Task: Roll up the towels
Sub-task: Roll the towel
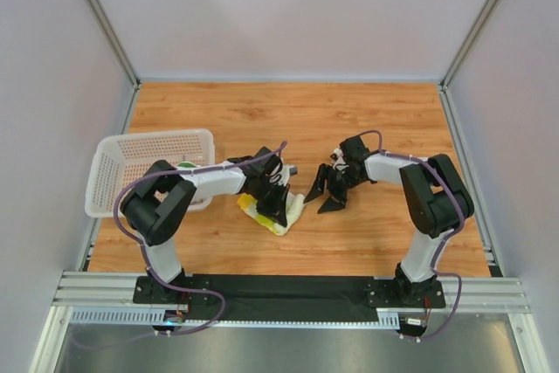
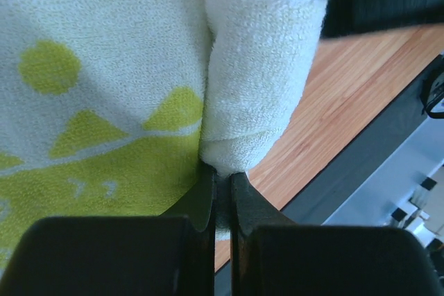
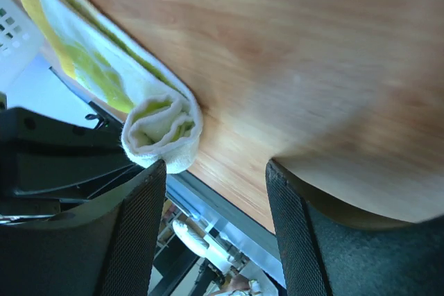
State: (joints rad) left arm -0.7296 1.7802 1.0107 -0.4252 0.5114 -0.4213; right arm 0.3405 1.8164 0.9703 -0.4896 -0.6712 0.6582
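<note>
The left gripper (image 2: 220, 178) is being clamped, jaws together, on the rolled end of the lime-yellow towel (image 2: 263, 67), which is lying on the table (image 1: 367, 120) between the arms. The right gripper (image 3: 216, 168) is being held apart beside it, grasping nothing. This roll is judged only partly done, and a second towel is not being made out. No writing is being shown.

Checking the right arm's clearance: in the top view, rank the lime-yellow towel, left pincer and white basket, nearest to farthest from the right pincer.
1. lime-yellow towel, just to its left.
2. left pincer, shut on that towel, slightly farther left.
3. white basket, at the far left.
</note>
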